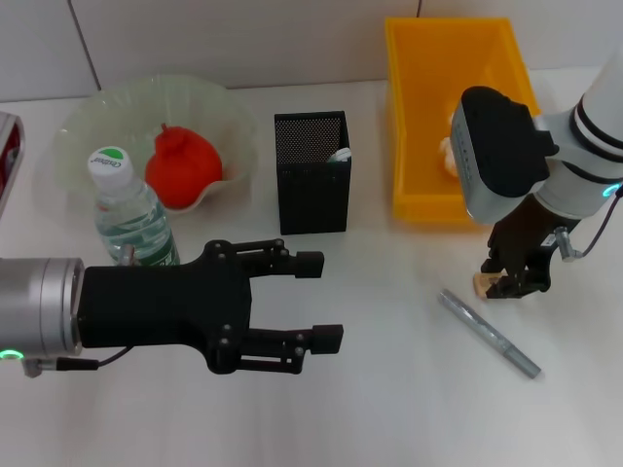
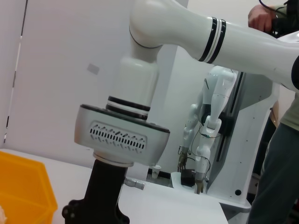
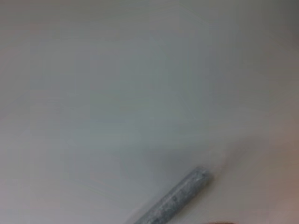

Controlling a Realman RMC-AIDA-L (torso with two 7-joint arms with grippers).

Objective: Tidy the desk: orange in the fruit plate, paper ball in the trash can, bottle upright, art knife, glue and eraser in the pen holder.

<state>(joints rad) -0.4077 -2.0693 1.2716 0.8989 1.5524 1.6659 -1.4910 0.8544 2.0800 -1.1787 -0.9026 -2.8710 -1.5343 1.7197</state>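
The work surface is a plain white desk (image 1: pixel 389 409) set against a pale wall. At the back left sits a translucent, wavy-rimmed fruit plate (image 1: pixel 88 126) with the orange (image 1: pixel 182 167) already in it, and just in front of the plate a water bottle (image 1: pixel 128 216) stands upright with its white and green cap on. Near the middle is a black mesh pen holder (image 1: pixel 311 180) with something white showing at its inner right corner. To its right a yellow trash can (image 1: pixel 428 126) holds a pale crumpled paper ball (image 1: pixel 447 156), partly hidden by the right arm. The right gripper (image 1: pixel 513 282) is down at the desk in front of the bin, its black fingers closed around a small tan eraser (image 1: pixel 484 285). Just beside it, a silver art knife (image 1: pixel 487 333) lies flat and diagonal on the desk; its end also shows in the right wrist view (image 3: pixel 175 198). The left gripper (image 1: pixel 316 300) is held high in the foreground, fingers spread apart and holding nothing. The left wrist view looks across at the right arm and, beyond it, another white robot (image 2: pixel 208 135) and a person (image 2: pixel 280 154) at the edge of the room.
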